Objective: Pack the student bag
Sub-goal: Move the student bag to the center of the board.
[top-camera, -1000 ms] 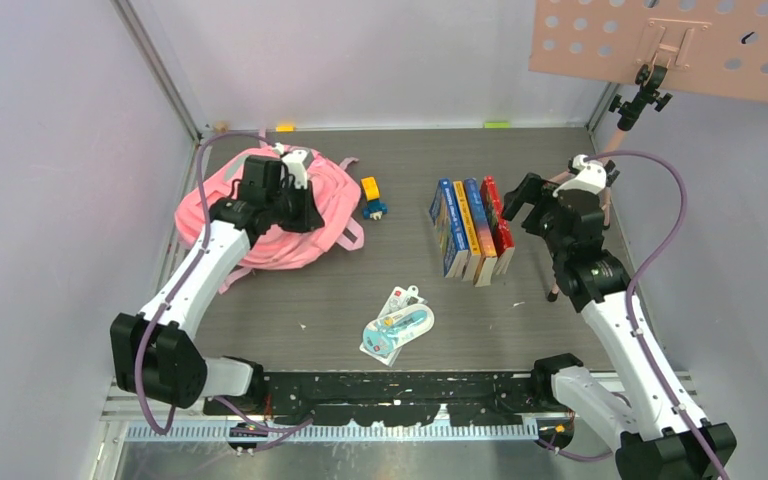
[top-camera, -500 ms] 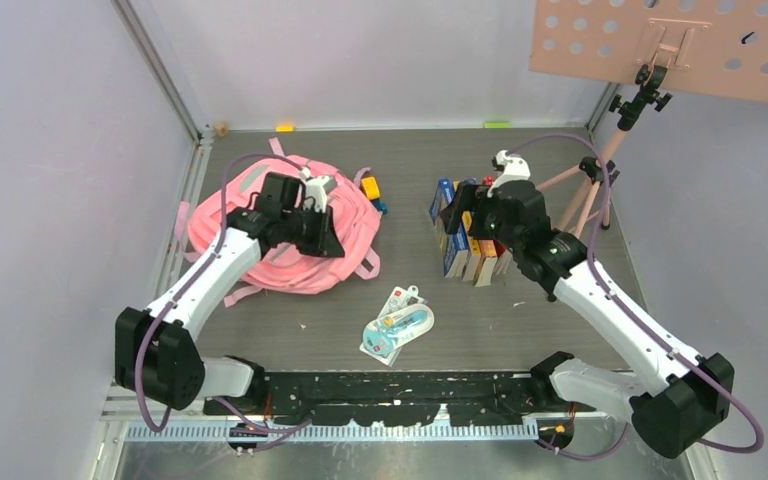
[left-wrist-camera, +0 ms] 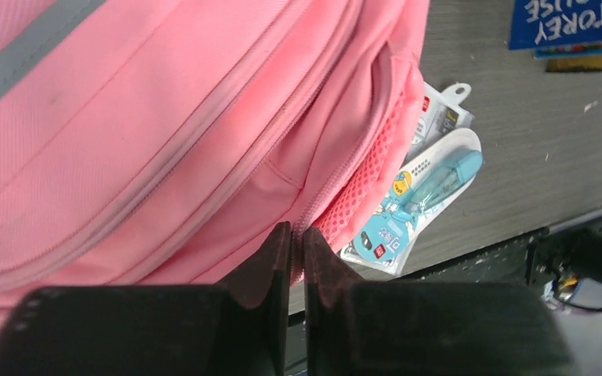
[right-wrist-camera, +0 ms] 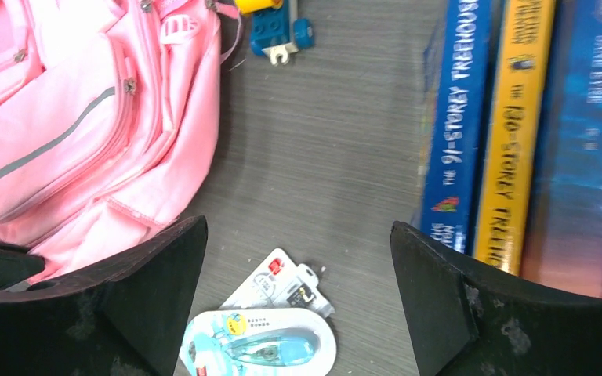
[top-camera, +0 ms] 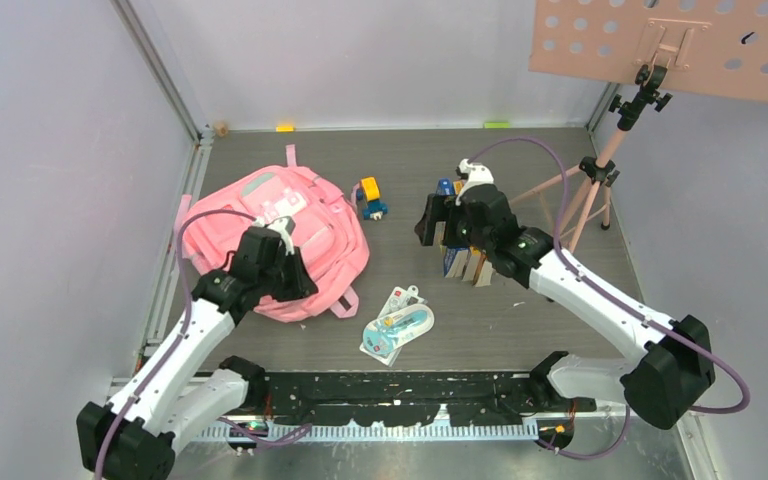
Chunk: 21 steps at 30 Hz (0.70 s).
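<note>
While your left gripper [left-wrist-camera: 290, 249] is clenched tight with its tips sunk in the pink fabric beside the mesh side pocket, the student bag [top-camera: 280, 225] lies flat on the left half of the table [top-camera: 520, 320], front pockets up, its top toward the far left corner; I read that as a pinch on a thin fold or a zip pull, though I cannot tell which. Your right gripper [right-wrist-camera: 298, 290] hangs released, jaws spread wide over bare table, with the correction tape pack [right-wrist-camera: 262, 345] showing low between them; it holds nothing. The row of books [top-camera: 465, 262] lies just to the outer side of that right gripper, beyond the finger on that side; the blue 91-Storey Treehouse [right-wrist-camera: 456, 133] is nearest, the yellow 130-Storey Treehouse [right-wrist-camera: 513, 133] touching it. Their spines run far to near, in line with the fingers, so the jaws stand set to close across a book's thickness; but your right gripper is moving away from them, toward the bag. Your right arm is plainly the nearer one to the books; the bag lies well apart on the other side, past a yellow and blue toy [top-camera: 370, 197]; its zips look closed, so packing seems not yet begun.
</note>
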### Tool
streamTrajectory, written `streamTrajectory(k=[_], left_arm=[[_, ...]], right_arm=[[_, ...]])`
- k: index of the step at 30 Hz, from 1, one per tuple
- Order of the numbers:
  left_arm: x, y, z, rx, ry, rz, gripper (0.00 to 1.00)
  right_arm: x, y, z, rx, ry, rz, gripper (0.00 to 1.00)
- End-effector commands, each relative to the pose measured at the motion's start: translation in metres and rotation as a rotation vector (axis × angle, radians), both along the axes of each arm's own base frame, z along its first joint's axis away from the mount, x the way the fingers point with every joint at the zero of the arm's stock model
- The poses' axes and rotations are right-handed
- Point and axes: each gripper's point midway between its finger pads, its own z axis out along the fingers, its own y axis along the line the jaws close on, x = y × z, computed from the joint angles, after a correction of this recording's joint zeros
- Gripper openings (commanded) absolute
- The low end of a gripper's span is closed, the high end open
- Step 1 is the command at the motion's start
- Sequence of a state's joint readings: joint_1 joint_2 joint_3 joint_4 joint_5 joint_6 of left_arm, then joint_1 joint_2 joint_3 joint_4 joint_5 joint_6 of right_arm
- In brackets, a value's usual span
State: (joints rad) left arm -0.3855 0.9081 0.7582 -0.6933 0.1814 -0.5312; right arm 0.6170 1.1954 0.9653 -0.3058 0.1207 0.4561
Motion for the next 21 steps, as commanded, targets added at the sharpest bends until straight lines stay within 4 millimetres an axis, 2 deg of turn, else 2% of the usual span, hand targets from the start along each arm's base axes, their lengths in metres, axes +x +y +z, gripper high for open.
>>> streamTrajectory(k=[1,2,4,5,8,9,10,11,12,13,14,15,16,19,21], left_arm=[[0.013,0.014,0.010,-0.044,-0.053,0.210,0.29],[0.012,0.015,0.013,-0.042,-0.055,0.209,0.45],[0.013,0.015,0.024,-0.026,-0.070,0.187,0.87],[0.015,0.016,0.029,-0.022,-0.078,0.181,0.97],[0.030,0.016,0.049,-0.046,-0.114,0.161,1.00],[0.036,0.018,0.054,-0.062,-0.118,0.161,1.00],[0.041,0.021,0.058,-0.077,-0.115,0.161,1.00],[0.046,0.028,0.059,-0.077,-0.104,0.172,1.00],[0.052,0.039,0.059,-0.069,-0.098,0.209,1.00],[0.057,0.051,0.059,-0.060,-0.097,0.244,1.00],[0.062,0.065,0.059,-0.050,-0.103,0.291,1.00],[0.065,0.078,0.060,-0.039,-0.116,0.338,1.00],[0.069,0.100,0.059,-0.016,-0.129,0.422,1.00],[0.065,0.141,0.056,0.076,-0.162,0.627,1.00],[0.059,0.158,0.052,0.111,-0.192,0.736,1.00]], right_arm=[[0.002,0.033,0.029,0.081,-0.061,0.055,0.93],[-0.001,0.040,0.030,0.085,-0.059,0.068,0.92],[-0.004,0.054,0.027,0.095,-0.038,0.098,0.93],[-0.004,0.060,0.022,0.094,-0.023,0.110,0.92],[-0.005,0.082,0.021,0.103,-0.019,0.152,0.92],[-0.005,0.090,0.012,0.092,0.001,0.167,0.90],[-0.003,0.095,0.012,0.095,0.001,0.177,0.85],[-0.004,0.103,0.001,0.083,0.027,0.197,0.83],[-0.003,0.109,0.001,0.086,0.032,0.206,0.80],[-0.004,0.116,-0.011,0.073,0.061,0.223,0.80],[-0.004,0.121,-0.013,0.074,0.068,0.232,0.78],[-0.007,0.129,-0.026,0.057,0.095,0.249,0.78],[-0.007,0.135,-0.036,0.046,0.117,0.255,0.77],[-0.014,0.153,-0.056,0.025,0.160,0.301,0.77],[-0.016,0.165,-0.071,0.016,0.196,0.325,0.77]])
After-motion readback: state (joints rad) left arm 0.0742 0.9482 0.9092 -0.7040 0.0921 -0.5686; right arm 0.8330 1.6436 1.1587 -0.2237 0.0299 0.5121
